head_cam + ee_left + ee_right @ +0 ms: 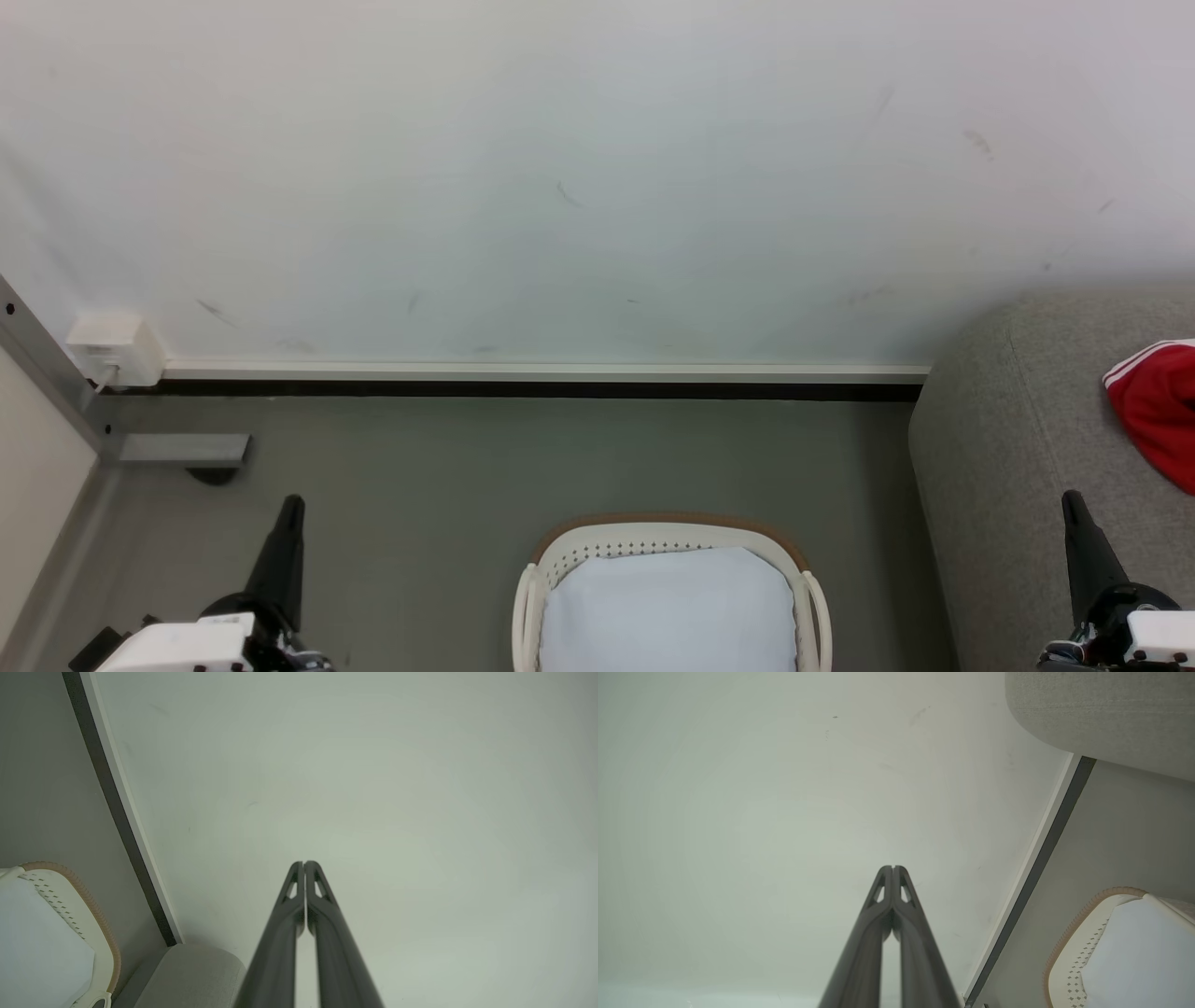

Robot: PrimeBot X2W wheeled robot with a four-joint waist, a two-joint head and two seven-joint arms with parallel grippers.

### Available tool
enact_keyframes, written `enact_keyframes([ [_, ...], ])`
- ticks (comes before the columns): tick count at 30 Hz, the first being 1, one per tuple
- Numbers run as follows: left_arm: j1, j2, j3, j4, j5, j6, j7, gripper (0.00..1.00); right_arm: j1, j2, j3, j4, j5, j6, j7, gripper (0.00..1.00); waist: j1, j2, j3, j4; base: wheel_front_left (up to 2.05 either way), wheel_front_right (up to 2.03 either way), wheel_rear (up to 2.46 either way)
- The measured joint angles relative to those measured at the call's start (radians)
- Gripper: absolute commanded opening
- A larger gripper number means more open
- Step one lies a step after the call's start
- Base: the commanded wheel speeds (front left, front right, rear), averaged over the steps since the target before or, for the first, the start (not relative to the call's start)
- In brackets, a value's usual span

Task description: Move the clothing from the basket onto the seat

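Both grippers are empty and pinched shut. Left gripper (289, 511) hangs over the floor (420, 467) beside the basket (569, 551), and right gripper (1074, 509) hangs over the sofa (1008, 439). Red clothing (1158, 411) lies on the sofa, near the right gripper. Inside the basket a white lining (667, 607) shows, with no red on top of it, so the job looks about done. If an arm reaches in, it could grab the lining by mistake. If the right gripper swings sideways, it could drag the red clothing off the sofa.
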Motion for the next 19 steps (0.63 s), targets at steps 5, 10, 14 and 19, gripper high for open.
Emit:
enact_keyframes([
  [5, 0.000, 0.000, 0.000, 0.000, 0.000, 0.000, 0.000, 0.00, 0.000, 0.000, 0.000, 0.000, 0.000, 0.000, 0.000, 0.00, 0.0000, 0.0000, 0.000, 0.000, 0.00, 0.00, 0.00],
  [10, 0.000, 0.000, 0.000, 0.000, 0.000, 0.000, 0.000, 0.00, 0.000, 0.000, -0.001, 0.000, 0.000, 0.000, 0.000, 0.00, 0.0000, 0.0000, 0.000, 0.000, 0.00, 0.00, 0.00],
  [14, 0.000, 0.000, 0.000, 0.000, 0.000, 0.000, 0.000, 0.00, 0.000, 0.000, -0.001, 0.000, 0.000, 0.000, 0.000, 0.00, 0.0000, 0.0000, 0.000, 0.000, 0.00, 0.00, 0.00],
  [19, 0.000, 0.000, 0.000, 0.000, 0.000, 0.000, 0.000, 0.00, 0.000, 0.001, -0.001, 0.000, 0.000, 0.000, 0.000, 0.00, 0.0000, 0.0000, 0.000, 0.000, 0.00, 0.00, 0.00],
])
